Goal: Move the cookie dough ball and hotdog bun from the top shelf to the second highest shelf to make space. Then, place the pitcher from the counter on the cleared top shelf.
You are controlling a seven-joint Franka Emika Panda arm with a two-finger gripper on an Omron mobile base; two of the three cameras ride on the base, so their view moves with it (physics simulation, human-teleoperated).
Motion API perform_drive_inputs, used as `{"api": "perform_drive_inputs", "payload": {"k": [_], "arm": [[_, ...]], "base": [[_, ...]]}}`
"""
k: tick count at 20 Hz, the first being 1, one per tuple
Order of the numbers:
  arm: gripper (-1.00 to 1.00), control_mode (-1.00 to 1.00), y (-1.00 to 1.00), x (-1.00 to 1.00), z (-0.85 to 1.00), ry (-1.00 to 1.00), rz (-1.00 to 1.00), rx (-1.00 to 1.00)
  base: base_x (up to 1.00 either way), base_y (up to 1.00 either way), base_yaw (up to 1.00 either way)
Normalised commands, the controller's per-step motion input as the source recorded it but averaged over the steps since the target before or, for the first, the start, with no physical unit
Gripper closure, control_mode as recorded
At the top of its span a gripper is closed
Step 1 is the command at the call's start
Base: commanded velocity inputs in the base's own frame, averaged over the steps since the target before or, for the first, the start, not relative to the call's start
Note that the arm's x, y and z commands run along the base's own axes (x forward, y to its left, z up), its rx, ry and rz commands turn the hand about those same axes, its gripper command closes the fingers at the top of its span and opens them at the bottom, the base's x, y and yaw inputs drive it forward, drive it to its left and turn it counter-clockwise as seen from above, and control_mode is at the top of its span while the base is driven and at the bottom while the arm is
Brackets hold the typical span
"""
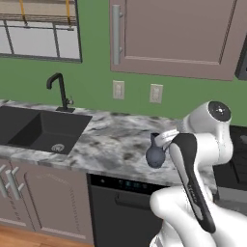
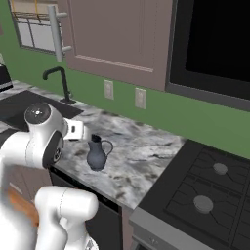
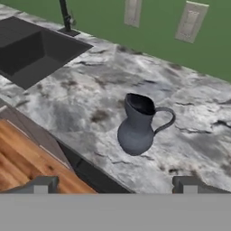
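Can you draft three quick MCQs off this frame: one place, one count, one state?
1. Where does the pitcher stand?
A. in the sink
B. on the counter, between sink and stove
C. on a stove burner

2. How many wall outlets are above the counter?
A. one
B. two
C. four

3. How is the gripper?
A. open, holding nothing
B. shut on the pitcher
C. shut on the tap

Key: 1 B, it sits upright on the marbled top; 2 B, two pale plates on the green wall; 3 A, fingertips stand wide apart, short of the pitcher.
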Motion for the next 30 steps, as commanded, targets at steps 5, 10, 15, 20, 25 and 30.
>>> {"api": "perform_drive_inputs", "payload": {"k": [5,10,15,20,25,30], "arm": [[-1.0,-1.0,-0.43,0.08,-0.14,0.0,0.27,0.0],[-1.0,-1.0,-0.4,0.03,-0.19,0.0,0.25,0.0],[-1.0,-1.0,-0.51,0.0,-0.33,-0.13,0.11,0.1],[-1.0,-1.0,-0.29,0.0,-0.04,-0.03,0.0,0.15],[-1.0,-1.0,-0.26,0.02,-0.07,-0.05,0.0,0.22],[-1.0,-1.0,-0.02,0.15,0.0,-0.13,0.07,0.18]], "base": [[0.0,0.0,0.0],[0.0,0.0,0.0],[0.0,0.0,0.0],[0.0,0.0,0.0],[0.0,0.0,0.0],[0.0,0.0,0.0]]}}
